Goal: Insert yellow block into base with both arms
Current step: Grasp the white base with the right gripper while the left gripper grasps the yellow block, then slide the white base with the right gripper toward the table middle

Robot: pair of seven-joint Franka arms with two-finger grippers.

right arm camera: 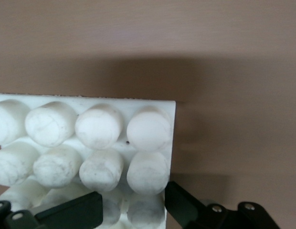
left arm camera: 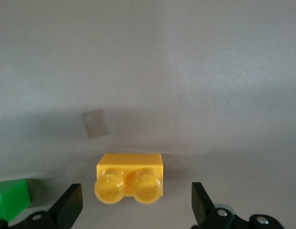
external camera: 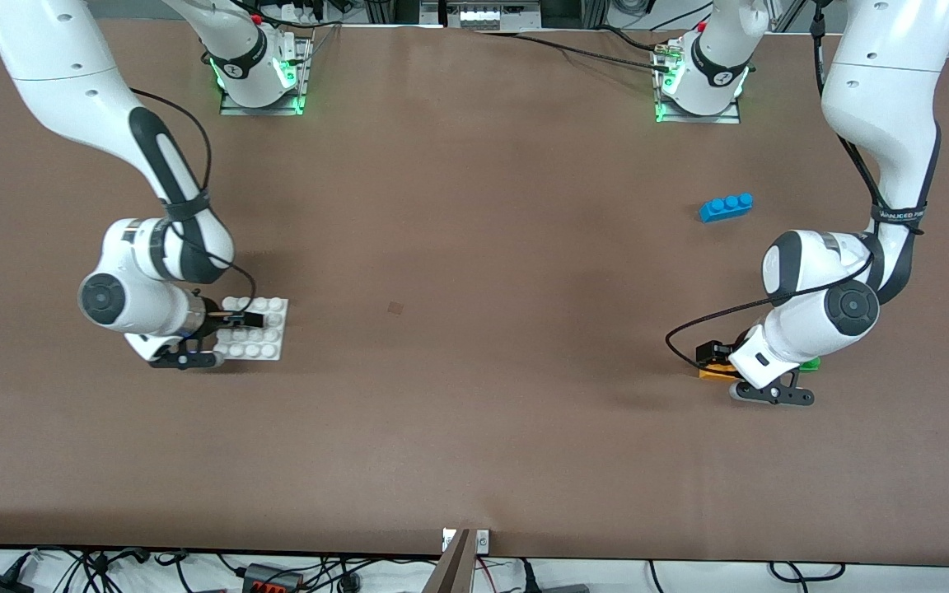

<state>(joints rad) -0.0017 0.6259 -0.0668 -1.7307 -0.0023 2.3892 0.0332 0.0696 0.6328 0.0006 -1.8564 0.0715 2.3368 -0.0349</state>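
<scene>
The yellow block (external camera: 717, 374) lies on the table toward the left arm's end, studs facing the left wrist camera (left arm camera: 130, 176). My left gripper (external camera: 712, 355) is low over it and open (left arm camera: 135, 206). Its fingers (left arm camera: 69, 208) stand either side of the block with a gap on each side. The white base (external camera: 268, 333) lies flat toward the right arm's end. My right gripper (external camera: 249, 317) is down on it, shut on the base's two outer rows of studs (right arm camera: 131, 210): one finger (right arm camera: 186, 205) is against the plate's outer edge, the other among the studs (right arm camera: 98, 129).
A green two-stud brick (external camera: 810, 365) lies right beside the yellow block, under the left wrist, and shows in the left wrist view (left arm camera: 12, 198). A blue three-stud brick (external camera: 726, 207) lies farther from the front camera, toward the left arm's base.
</scene>
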